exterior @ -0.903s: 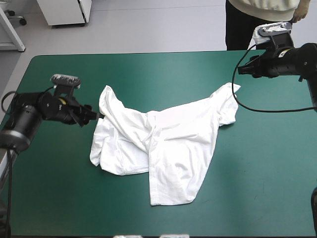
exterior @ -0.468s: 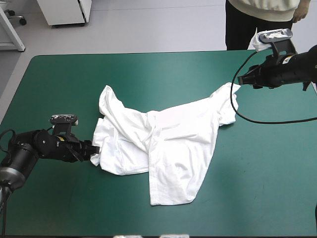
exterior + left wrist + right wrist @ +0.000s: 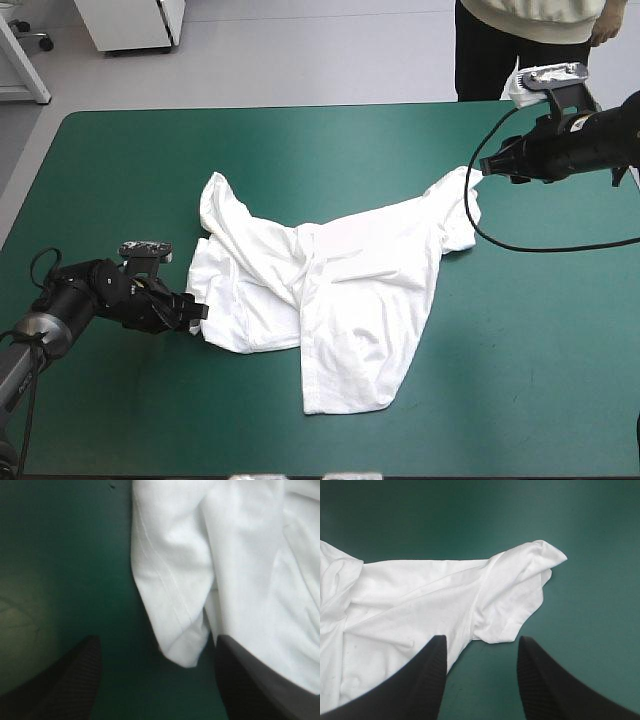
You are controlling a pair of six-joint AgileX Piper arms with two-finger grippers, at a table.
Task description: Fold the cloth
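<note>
Left claw (image 3: 197,311) sits low at the near left of the table, right at the near left corner of the T-shirt (image 3: 340,290). Its two black fingers (image 3: 70,680) are wide apart and hold nothing. A rounded corner of the white shirt, with a stitched hem, pokes into the gap between them. One finger is over the bare teal-green cover (image 3: 120,150). The other finger is in front of the cloth and hides a bit of it, and I cannot tell if it touches the cloth. The T-shirt lies in the middle of the table, partly spread out and partly bunched up. One long flap reaches toward the near edge. On the left side the cloth is doubled over itself, with a thick twisted fold running from the far left in toward the middle. A sleeve sticks out toward the far right and ends in a small point. Right claw (image 3: 484,168) is at the far right of the table, just beside that sleeve tip and higher up than the left claw. Its fingers are apart too, with nothing in them. The sleeve lies ahead of the gap between them, with green cover next to it.
</note>
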